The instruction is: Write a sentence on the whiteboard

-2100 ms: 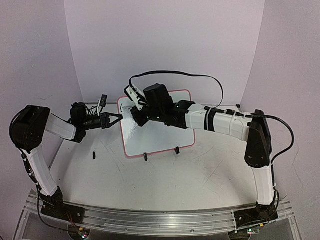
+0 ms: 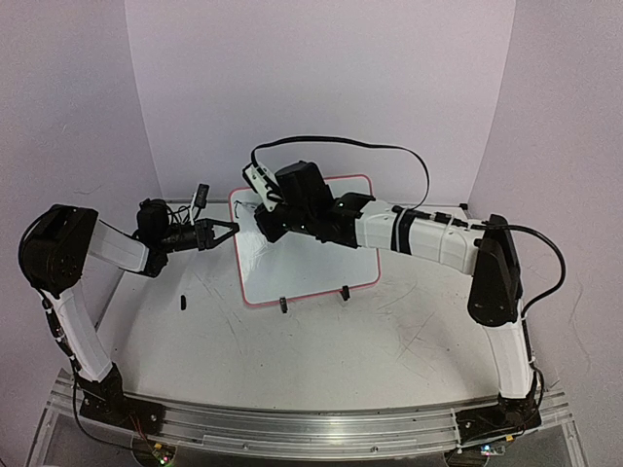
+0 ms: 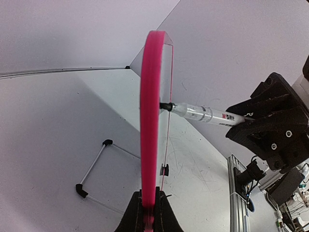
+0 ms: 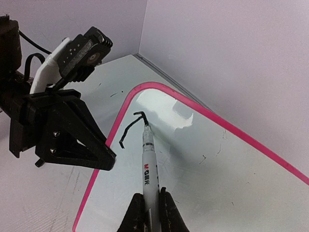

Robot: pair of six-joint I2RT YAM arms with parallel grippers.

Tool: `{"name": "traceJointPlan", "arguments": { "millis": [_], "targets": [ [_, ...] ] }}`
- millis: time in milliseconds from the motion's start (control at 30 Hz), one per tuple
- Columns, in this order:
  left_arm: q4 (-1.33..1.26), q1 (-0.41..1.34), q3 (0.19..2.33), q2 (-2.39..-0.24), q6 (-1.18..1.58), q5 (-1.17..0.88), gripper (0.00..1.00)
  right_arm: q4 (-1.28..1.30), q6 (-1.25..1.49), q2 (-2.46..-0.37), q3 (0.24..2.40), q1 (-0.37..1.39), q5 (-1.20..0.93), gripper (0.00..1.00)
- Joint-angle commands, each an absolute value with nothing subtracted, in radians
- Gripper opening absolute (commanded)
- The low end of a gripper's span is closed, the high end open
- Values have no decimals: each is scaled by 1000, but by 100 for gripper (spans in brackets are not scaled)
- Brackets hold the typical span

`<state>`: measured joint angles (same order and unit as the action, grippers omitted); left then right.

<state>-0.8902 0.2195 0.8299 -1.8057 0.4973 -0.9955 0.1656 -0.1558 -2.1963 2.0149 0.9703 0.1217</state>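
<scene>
The whiteboard point(image 2: 316, 268), white with a pink frame, stands propped up on the table with its near edge on two black clip feet. My left gripper point(image 2: 230, 232) is shut on its left frame edge point(image 3: 150, 121), the fingers point(image 3: 166, 215) pinching the pink rim. My right gripper point(image 4: 152, 205) is shut on a white marker point(image 4: 148, 164). The marker's black tip point(image 4: 144, 120) touches the board near its top-left corner. Of the sentence, only one short bent black stroke point(image 4: 128, 129) shows there. From above, the right wrist point(image 2: 297, 199) leaves that corner in view.
A small black piece point(image 2: 182, 302) lies on the table left of the board. The clip feet point(image 2: 283, 305) point(image 2: 345, 292) stand at the board's near edge. A thin white rod frame with black corners point(image 3: 91, 166) lies behind the board. A black cable point(image 2: 389, 148) arcs over the right arm.
The right arm has shifted slightly left and away over the board with the marker. The left arm and the board have stayed where they were.
</scene>
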Motion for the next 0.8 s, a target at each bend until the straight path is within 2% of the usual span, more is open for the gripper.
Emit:
{"name": "traceJointPlan", "arguments": {
  "millis": [0,767],
  "targets": [
    [-922,224,855,-1786,478,-1025,0,145,-137,-2127,1969,958,187,0],
    [-923,224,862,-1786,483,-1029,0,129,-96,-2111,1892,970,111,0]
  ]
}}
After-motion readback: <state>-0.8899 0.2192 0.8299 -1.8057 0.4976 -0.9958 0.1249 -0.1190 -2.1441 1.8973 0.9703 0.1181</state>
